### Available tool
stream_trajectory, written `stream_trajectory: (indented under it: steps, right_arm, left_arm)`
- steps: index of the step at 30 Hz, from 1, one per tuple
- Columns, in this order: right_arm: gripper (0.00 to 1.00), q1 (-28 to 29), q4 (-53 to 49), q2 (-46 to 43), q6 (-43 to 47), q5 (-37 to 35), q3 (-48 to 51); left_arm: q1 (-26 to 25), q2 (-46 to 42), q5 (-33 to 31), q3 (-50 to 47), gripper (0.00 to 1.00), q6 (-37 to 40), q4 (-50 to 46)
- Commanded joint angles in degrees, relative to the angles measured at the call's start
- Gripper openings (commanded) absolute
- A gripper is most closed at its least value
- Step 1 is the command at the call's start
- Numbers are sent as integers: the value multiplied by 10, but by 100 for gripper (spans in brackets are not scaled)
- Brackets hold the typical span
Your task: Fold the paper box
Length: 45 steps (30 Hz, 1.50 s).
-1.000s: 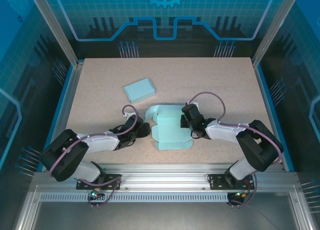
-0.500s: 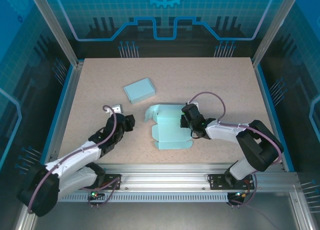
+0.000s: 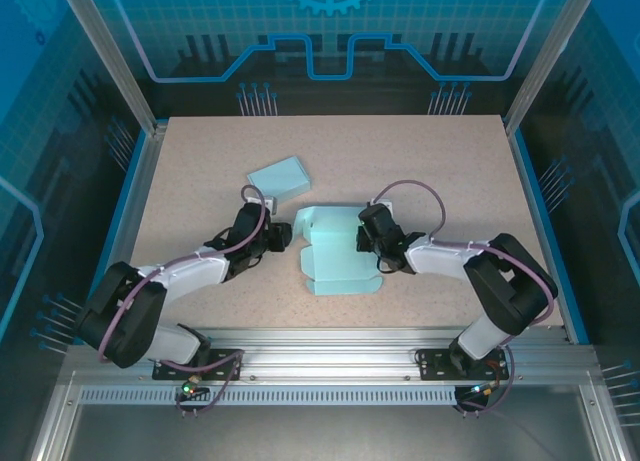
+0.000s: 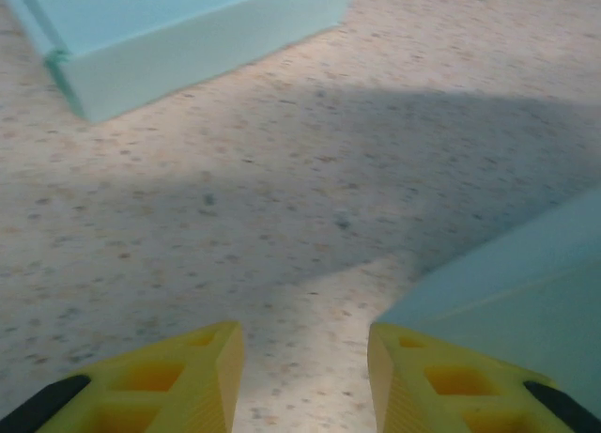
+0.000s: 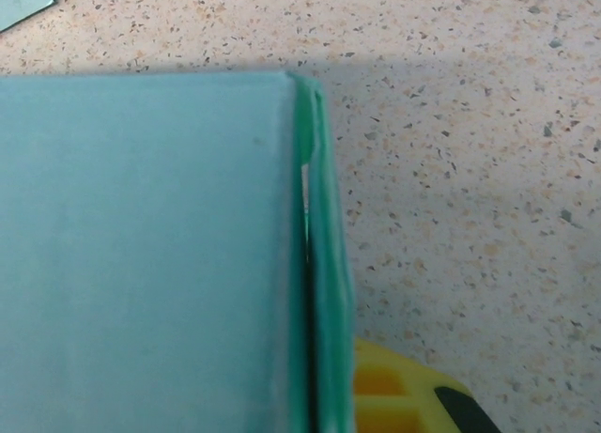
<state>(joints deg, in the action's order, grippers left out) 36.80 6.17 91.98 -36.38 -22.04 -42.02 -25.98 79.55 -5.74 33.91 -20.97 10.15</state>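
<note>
The paper box [image 3: 335, 263] is pinched by its right wall in the closed right gripper [image 3: 366, 243]; the left gripper [image 4: 302, 344], open and empty, is poised just left of it; the paper could be crumpled, or the pinched wall dragged loose, by a skewed push.

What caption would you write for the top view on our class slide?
Right gripper grips the open box, left gripper open beside it, closed box behind on the table.
</note>
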Motion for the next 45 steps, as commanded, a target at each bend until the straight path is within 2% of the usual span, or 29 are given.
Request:
stream_trajectory:
  steps: [1,6,9,16,23,27,36,38,43,45]
  right_arm:
    - [0,7,-1,17,7,-4,-15]
    - [0,11,-2,25,7,-9,-20]
    - [0,13,-1,28,4,-9,-20]
    - [0,17,-5,34,7,-8,-27]
    - [0,27,-10,40,12,-13,-35]
    - [0,29,-12,37,18,-13,-35]
    - [0,38,-15,14,21,-2,-25]
    - [0,40,-20,13,18,-3,-27]
    - [0,41,-38,7,-13,10,-29]
    - [0,42,-45,3,-35,22,-28]
  left_arm:
    - [1,-10,103,29,41,0,26]
    - [-3,-20,140,38,41,-13,29]
    - [-3,-1,137,39,41,-13,34]
    - [-7,31,181,48,39,-18,71]
    - [-13,49,167,53,42,64,73]
    - [-14,60,129,51,43,115,76]
    - [-36,104,15,59,40,158,114]
    - [-49,114,-14,61,35,167,133]
    - [-84,128,-119,42,15,175,209]
    - [-96,129,-160,36,12,169,229]
